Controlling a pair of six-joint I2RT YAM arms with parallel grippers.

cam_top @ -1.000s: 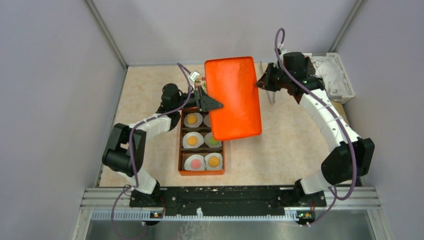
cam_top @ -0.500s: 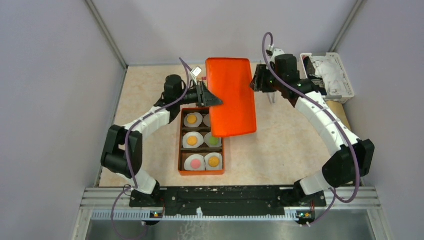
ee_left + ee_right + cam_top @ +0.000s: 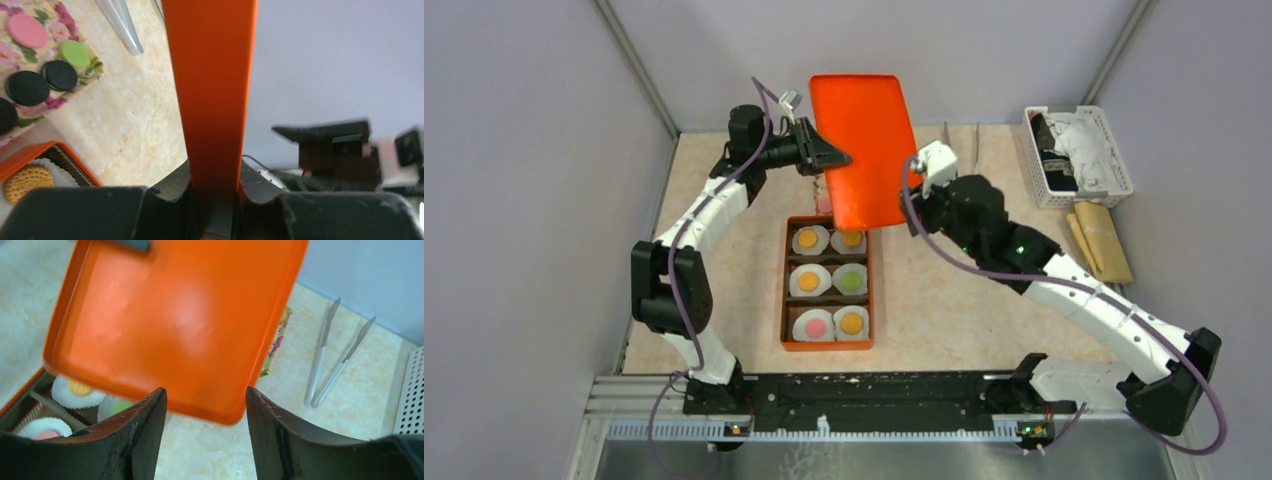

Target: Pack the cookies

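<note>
Having released the flat orange rectangular lid [image 3: 861, 140], the right gripper [image 3: 205, 400] gapes empty; the left gripper [image 3: 832, 158] alone pinches its edge, leaving the cookies [image 3: 808, 239] uncovered.

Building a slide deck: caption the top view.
Left gripper holds the lid raised at the far end of the box of cookies; right gripper, open, sits at the lid's near edge.

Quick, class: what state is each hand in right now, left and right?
Left hand: closed on the orange lid.
Right hand: open, gripping nothing.
</note>
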